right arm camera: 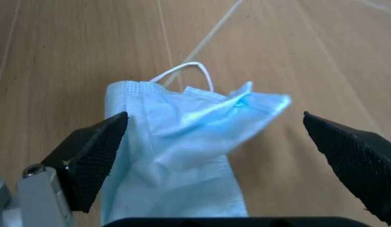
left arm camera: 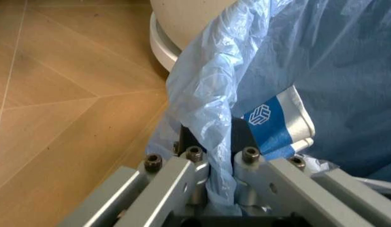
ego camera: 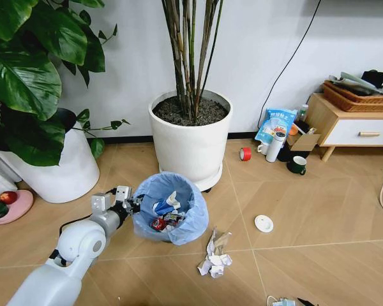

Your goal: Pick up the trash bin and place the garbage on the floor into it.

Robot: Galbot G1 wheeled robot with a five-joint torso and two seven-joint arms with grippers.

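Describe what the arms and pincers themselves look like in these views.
The left arm has smooth white rounded shells, a grey metal wrist and a black cable. The left pincer has silver metal links with dark bolts. The right pincer has black textured wedge-shaped pads on silver mounts.

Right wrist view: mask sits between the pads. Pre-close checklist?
1. Right gripper open: ok, pads wide apart.
2. Face mask between the pads: ok, lying crumpled on the floor.
3. Pads touching mask: cannot tell.
4. Left gripper clamped on trash bin rim and bag: ok.
5. Bin has room: ok, litter sits low inside.
6. Other litter still out: not ok, paper wads and white disc remain.
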